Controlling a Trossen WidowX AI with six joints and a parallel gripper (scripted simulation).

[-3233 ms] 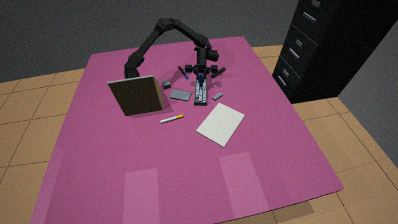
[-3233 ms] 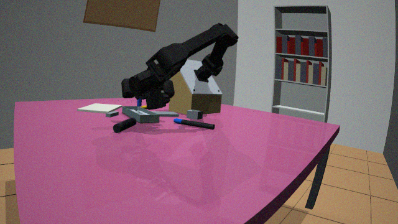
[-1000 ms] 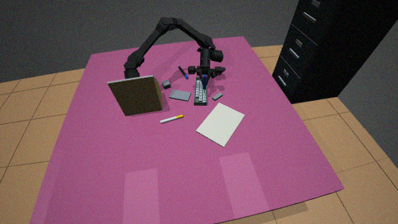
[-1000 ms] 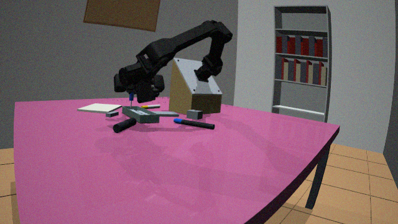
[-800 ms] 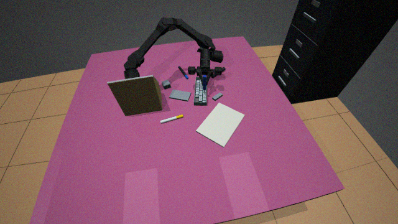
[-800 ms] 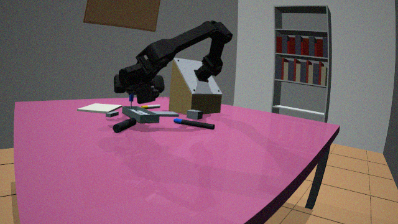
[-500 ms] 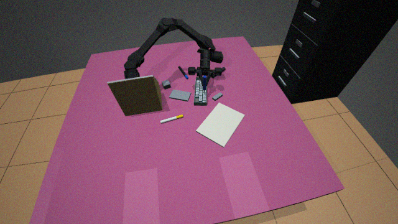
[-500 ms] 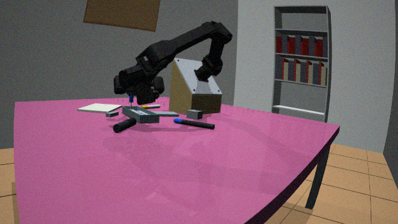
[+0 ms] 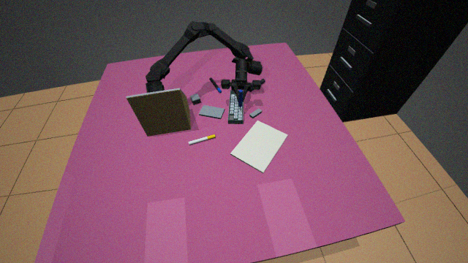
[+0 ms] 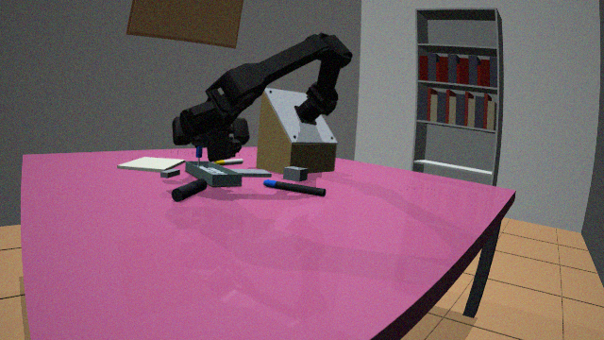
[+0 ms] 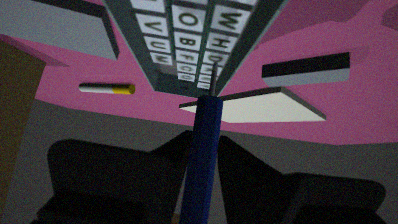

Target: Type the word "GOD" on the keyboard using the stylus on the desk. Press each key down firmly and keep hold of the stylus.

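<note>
Blue stylus being held tip-down over the keys!
The slim blue metal-tipped stylus (image 9: 240,98) (image 10: 199,152) (image 11: 201,155) is being gripped by the black claw (image 9: 240,88) (image 11: 205,139), seemingly for pressing D on the dark-framed, white-keyed keyboard (image 9: 235,117) (image 10: 222,178) (image 11: 172,91).

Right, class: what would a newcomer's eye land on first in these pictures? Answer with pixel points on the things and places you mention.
Probably the bright pink tabletop (image 9: 121,164) (image 10: 142,264), with the black arm (image 9: 179,45) (image 10: 283,61) arching over its far part in the top view. Next, the blue stylus (image 9: 240,98) (image 10: 199,152) (image 11: 204,150) held in the claw (image 9: 240,91) (image 11: 205,139), its thin tip over the lettered keyboard (image 9: 235,121) (image 10: 226,180) (image 11: 165,86). Then the big brown wedge-shaped box (image 9: 164,113) (image 10: 274,142) (image 11: 15,100) beside the arm's lower end.
</note>
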